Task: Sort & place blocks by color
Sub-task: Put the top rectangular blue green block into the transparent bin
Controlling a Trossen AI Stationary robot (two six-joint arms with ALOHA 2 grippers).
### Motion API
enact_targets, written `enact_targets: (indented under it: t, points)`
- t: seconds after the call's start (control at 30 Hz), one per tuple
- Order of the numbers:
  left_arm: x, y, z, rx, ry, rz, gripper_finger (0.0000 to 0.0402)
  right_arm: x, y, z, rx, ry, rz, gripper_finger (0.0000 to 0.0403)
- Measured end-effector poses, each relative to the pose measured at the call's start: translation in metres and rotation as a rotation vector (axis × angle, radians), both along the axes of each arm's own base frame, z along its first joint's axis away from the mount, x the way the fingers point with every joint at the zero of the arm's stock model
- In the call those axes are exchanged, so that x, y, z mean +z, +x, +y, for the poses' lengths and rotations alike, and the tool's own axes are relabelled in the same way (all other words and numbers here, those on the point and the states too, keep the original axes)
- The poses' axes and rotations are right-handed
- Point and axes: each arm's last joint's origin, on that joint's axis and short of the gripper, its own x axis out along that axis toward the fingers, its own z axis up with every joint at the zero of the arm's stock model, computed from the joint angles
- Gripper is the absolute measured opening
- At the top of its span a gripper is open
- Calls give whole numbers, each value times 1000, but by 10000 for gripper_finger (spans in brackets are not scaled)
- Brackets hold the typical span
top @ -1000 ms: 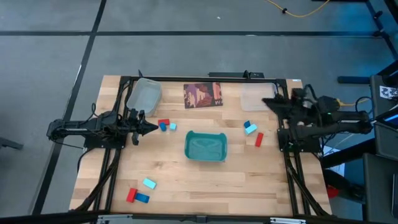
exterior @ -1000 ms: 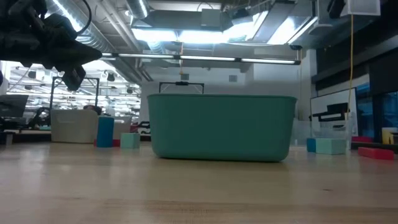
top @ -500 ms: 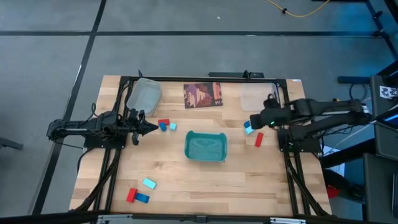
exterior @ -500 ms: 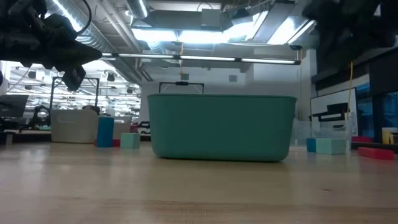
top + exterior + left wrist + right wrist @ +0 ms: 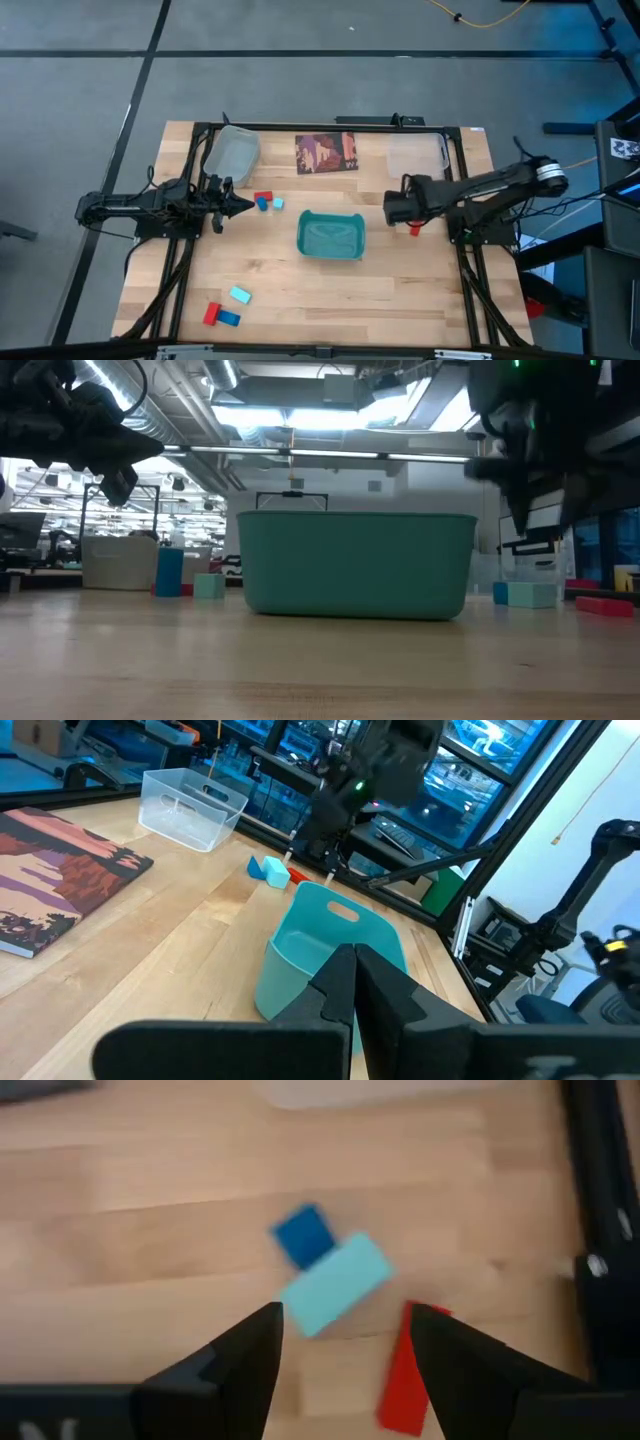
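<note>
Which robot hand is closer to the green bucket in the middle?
The right one. The right gripper hangs open just right of the teal tray, over some blocks. The left gripper sits shut farther off, past the tray's left side.

Light wood table (image 5: 300, 290) under my cameras. On it: teal tray (image 5: 331, 236) mid-table; printed card (image 5: 326, 152) at far edge; two clear containers (image 5: 232, 150) flanking it; blocks (image 5: 266, 202) left of tray, more blocks (image 5: 226, 308) near left front, red block (image 5: 414, 230) right.
</note>
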Motion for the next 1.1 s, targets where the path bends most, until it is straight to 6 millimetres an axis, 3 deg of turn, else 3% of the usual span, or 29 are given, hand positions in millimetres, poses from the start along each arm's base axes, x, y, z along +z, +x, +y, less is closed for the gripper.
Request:
enact_targets:
  t: [0.37, 0.63, 0.93, 1.1]
  points:
    - [0, 0, 0, 0, 0, 0, 0, -50, -6, -18, -218, 3, -245, 223]
    - [0, 0, 0, 0, 0, 0, 0, -51, -9, -21, -239, 5, -199, 223]
    - [0, 0, 0, 0, 0, 0, 0, -29, -6, -23, -234, -42, -133, 216]
    - [0, 0, 0, 0, 0, 0, 0, -40, -13, -25, -283, -10, -92, 216]
